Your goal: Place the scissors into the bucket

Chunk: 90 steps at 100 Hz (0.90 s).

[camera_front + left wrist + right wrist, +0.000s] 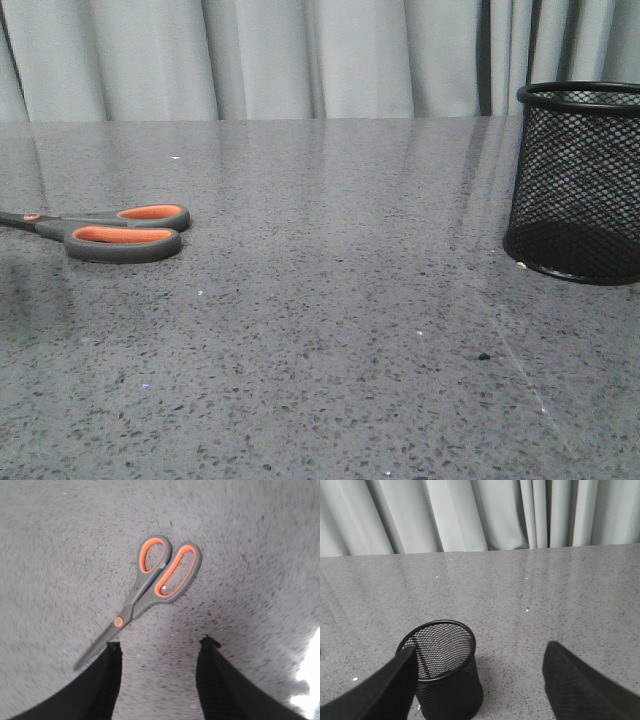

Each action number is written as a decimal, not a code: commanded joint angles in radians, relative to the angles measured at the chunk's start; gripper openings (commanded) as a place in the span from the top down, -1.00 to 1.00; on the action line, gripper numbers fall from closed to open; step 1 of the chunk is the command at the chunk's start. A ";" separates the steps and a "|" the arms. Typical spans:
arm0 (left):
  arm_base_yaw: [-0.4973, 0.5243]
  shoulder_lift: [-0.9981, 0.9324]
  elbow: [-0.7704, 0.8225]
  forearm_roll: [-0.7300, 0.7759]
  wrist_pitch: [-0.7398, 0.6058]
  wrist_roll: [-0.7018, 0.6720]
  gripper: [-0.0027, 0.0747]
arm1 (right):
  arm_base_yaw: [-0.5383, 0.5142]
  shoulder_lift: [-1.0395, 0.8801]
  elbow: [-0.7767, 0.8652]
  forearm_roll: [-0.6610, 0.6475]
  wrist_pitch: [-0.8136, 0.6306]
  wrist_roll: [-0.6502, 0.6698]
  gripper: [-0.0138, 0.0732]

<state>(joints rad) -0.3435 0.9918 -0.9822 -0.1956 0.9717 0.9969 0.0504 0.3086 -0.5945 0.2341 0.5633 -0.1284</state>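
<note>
I am looking across a grey speckled table (330,330) with pale curtains (300,55) hanging behind it. At the far left, the scissors (115,232) are lying flat on the tabletop, blades closed, orange-lined handles pointing toward the table's middle. My left gripper (160,652) is hovering above them with its fingers spread apart, holding nothing; one fingertip only looks close to the blade tip in the wrist view. Well apart, at the far right, the black mesh bucket (578,180) is standing upright. My right gripper (480,655) is waiting near it, fingers wide apart, one finger overlapping the bucket's rim in the wrist view.
</note>
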 commanded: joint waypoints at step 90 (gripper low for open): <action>-0.051 0.384 -0.168 0.074 -0.044 0.295 0.09 | 0.079 0.023 -0.035 -0.039 -0.097 -0.009 -0.41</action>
<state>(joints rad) -0.3846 1.4041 -1.1160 -0.1014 0.9581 1.3049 0.1283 0.3113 -0.5945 0.2048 0.5539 -0.1309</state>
